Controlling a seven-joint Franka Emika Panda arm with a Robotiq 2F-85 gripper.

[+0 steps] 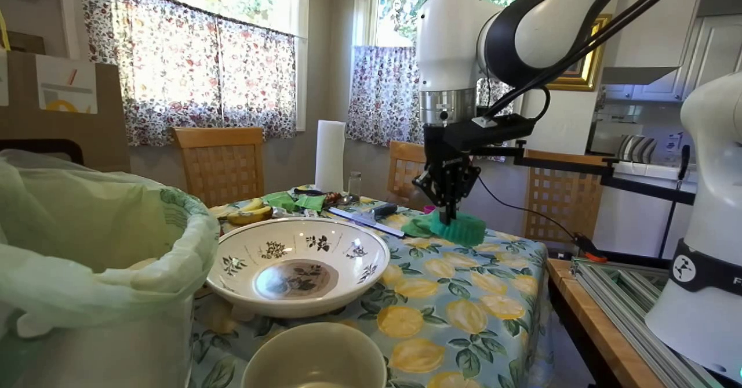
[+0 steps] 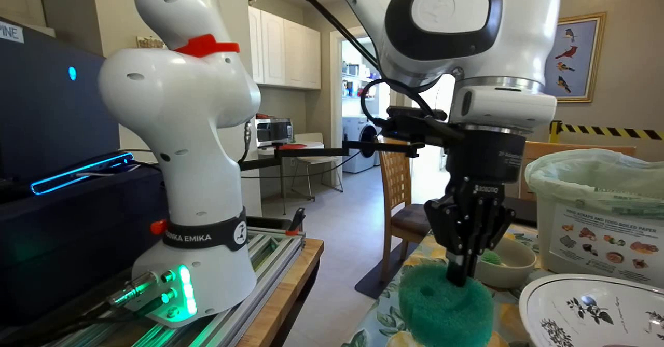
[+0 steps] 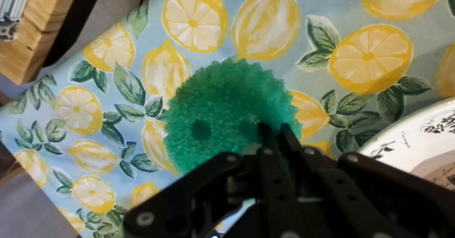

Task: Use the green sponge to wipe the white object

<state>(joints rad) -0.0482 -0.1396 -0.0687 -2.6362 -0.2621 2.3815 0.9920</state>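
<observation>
- Black claw (image 3: 275,127), closest to the lens in the wrist view: its fingers are drawn almost together, with only a thin gap between the tips, gripping the green sponge (image 3: 220,110) near its edge.
- Around the sponge in that view spreads a lemon-print tablecloth (image 3: 320,3); a patterned dish (image 3: 412,142) sits at the right, and a wooden bench (image 3: 42,35) shows at the upper left.
- In an exterior view, a cream bowl (image 1: 316,350) sits upright in front, cut off by the lower edge, with the patterned dish just behind it and a bin (image 1: 116,341) with a pale green liner (image 1: 110,231) to the left. The sponge is at the claw's tips, farther back than the dish and well apart from the cream bowl; whether it touches the tablecloth, I cannot tell. Bananas (image 1: 252,213) and a paper roll (image 1: 330,156) are farther back.
- In an exterior view, the sponge (image 2: 441,313) shows large below the claw, its lower edge out of sight. Behind it is the cream bowl, with a bright green thing (image 2: 490,257) inside, too small to name, and a chair (image 2: 410,221) beyond.
</observation>
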